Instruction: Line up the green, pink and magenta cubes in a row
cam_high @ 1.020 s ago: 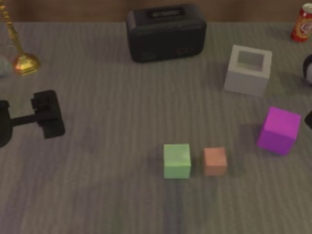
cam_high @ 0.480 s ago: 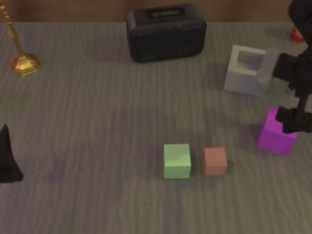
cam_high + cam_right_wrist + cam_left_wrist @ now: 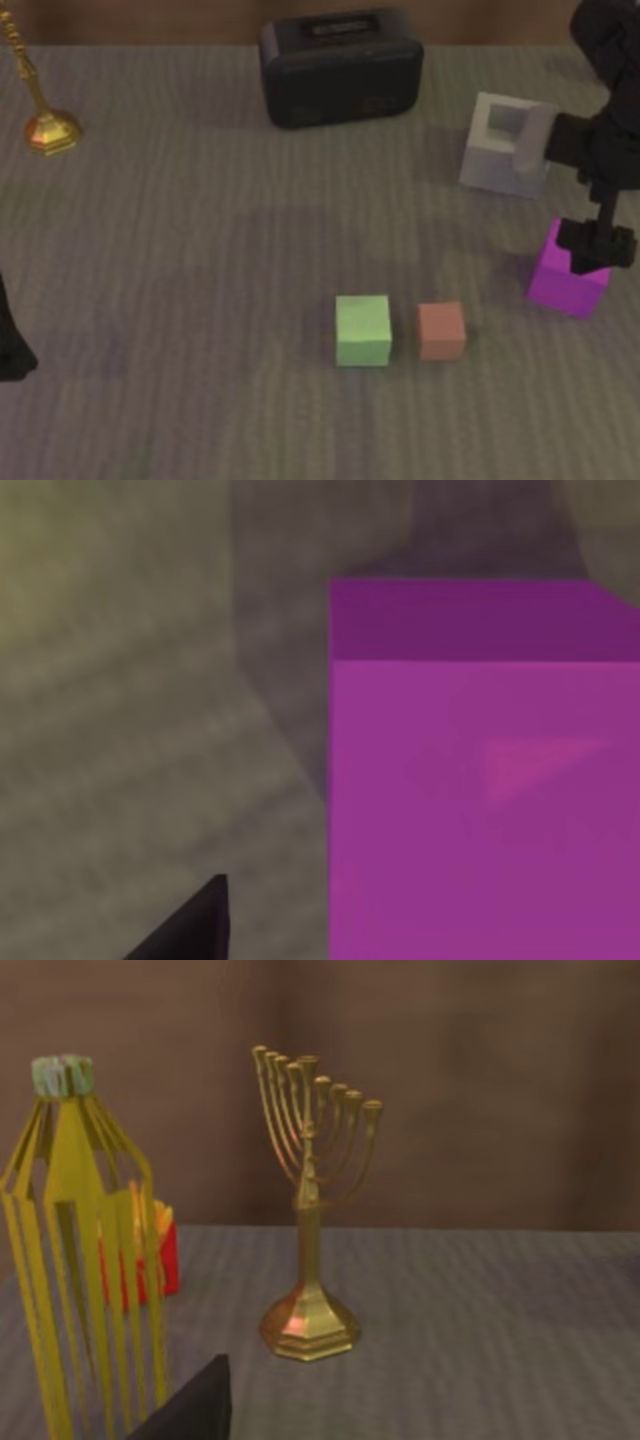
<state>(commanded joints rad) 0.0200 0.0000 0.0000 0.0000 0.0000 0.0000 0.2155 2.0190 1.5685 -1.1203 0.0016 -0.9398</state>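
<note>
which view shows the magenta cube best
The right wrist view: the magenta cube fills it, top and one side plain. In the top view the right hand covers part of the cube. The left wrist view misses it.

Two small cubes [image 3: 362, 329] sit side by side at lower centre; a larger cube [image 3: 562, 285] lies to their right — a hollow block [image 3: 497, 162] behind it, a radio [image 3: 341, 66] top centre.

Grey table [image 3: 200, 300] under cubes [image 3: 362, 329], clutter.
</note>
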